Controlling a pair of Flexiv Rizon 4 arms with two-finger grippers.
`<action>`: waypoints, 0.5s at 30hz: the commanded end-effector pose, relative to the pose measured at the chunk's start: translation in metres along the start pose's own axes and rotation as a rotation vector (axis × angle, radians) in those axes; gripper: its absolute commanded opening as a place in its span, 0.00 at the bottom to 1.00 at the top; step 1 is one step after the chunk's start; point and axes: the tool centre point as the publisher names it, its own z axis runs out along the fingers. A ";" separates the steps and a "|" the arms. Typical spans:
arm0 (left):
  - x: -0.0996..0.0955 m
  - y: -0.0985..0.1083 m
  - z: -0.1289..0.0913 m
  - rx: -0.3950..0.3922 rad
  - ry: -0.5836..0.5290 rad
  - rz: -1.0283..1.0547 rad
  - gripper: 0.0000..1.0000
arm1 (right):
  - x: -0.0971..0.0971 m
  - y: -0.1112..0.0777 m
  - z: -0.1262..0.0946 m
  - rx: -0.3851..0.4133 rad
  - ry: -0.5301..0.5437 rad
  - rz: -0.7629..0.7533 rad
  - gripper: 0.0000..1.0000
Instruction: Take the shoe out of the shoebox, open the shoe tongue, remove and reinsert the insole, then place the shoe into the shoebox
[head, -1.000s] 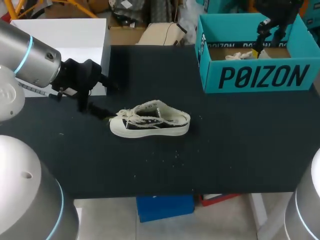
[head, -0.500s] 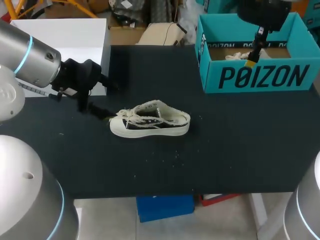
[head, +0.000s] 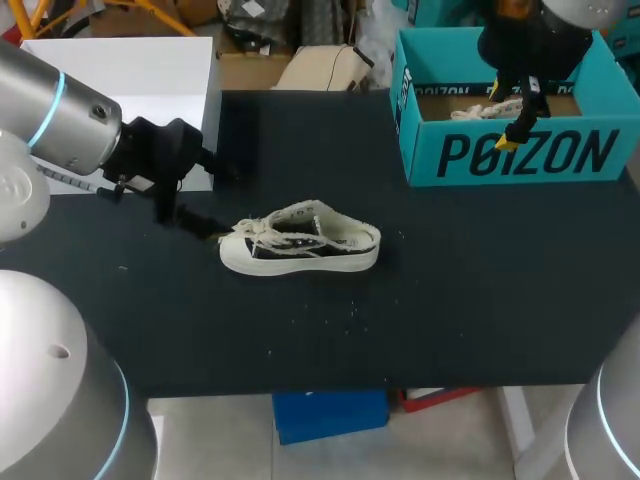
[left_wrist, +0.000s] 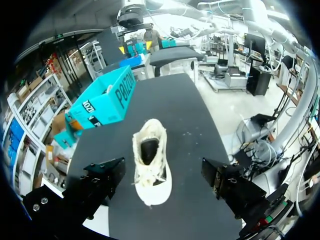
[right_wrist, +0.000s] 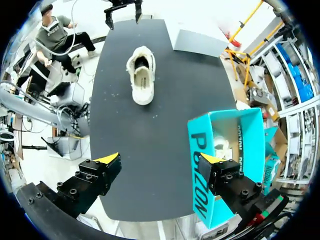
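White shoe (head: 300, 243) on table (head: 450, 300), outside shoebox (head: 520, 155)

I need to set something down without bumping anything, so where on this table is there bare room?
Bare table runs along the near edge, in front of the shoe, and between the shoe's heel and the shoebox. Crowded: the toe end, where the open left gripper sits, and the shoebox's far corner, with the right gripper above it.

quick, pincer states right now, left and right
Left pincer: open, holding nothing.
Right pincer: open, holding nothing.
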 end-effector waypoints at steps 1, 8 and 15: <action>0.000 0.001 0.002 0.000 -0.003 0.002 1.00 | 0.022 0.011 0.032 -0.041 -0.042 0.018 1.00; 0.000 0.001 0.002 0.000 -0.003 0.002 1.00 | 0.036 0.041 0.049 -0.092 -0.103 0.020 1.00; 0.000 0.001 0.002 0.000 -0.003 0.002 1.00 | 0.040 0.068 0.063 -0.157 -0.138 0.034 1.00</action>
